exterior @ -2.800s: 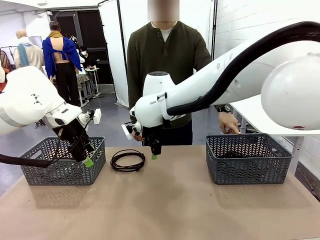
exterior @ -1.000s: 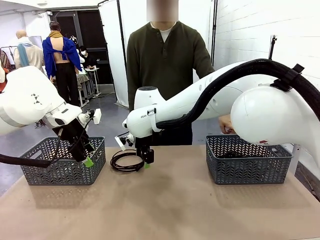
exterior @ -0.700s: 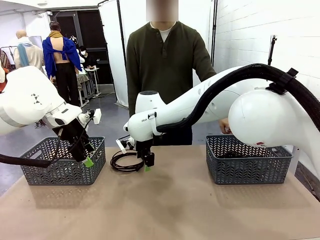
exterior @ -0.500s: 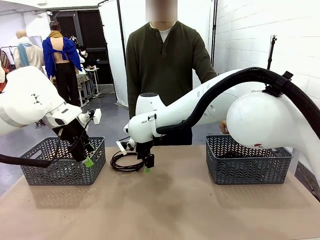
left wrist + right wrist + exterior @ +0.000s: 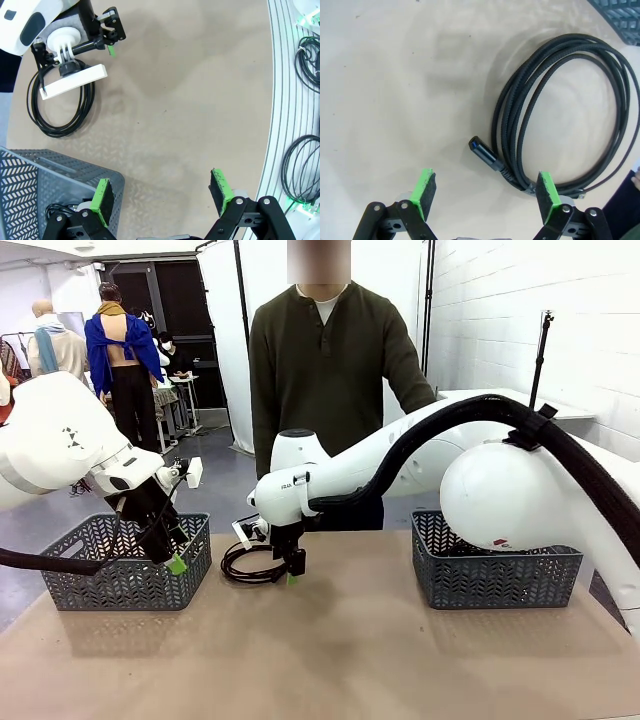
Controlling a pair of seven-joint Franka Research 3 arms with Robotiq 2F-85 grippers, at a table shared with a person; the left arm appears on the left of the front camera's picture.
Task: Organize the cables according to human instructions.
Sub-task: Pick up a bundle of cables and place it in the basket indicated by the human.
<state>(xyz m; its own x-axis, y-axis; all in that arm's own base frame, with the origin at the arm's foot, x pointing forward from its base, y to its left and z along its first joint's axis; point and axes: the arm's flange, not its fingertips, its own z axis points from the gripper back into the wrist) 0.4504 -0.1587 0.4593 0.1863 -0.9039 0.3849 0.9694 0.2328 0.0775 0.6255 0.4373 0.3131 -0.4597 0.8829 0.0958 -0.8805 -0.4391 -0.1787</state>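
Right pincer [image 5: 482, 195] poised over the coiled cable [image 5: 565, 115], fingers spread wide.
It holds nothing; the left pincer [image 5: 162, 195], equally wide and empty, hangs over the left basket [image 5: 125, 565]. The coil lies flat on the bench [image 5: 330, 650] beside that basket, elongated obliquely in the right wrist view, plug [image 5: 482, 150] pointing outward. Best closure: descend straight, straddling the bundled strands beside the plug.

Right gripper [image 5: 293, 570] low beside the coiled cable [image 5: 252, 564] — jaws spread — between two grey baskets [image 5: 125, 565].
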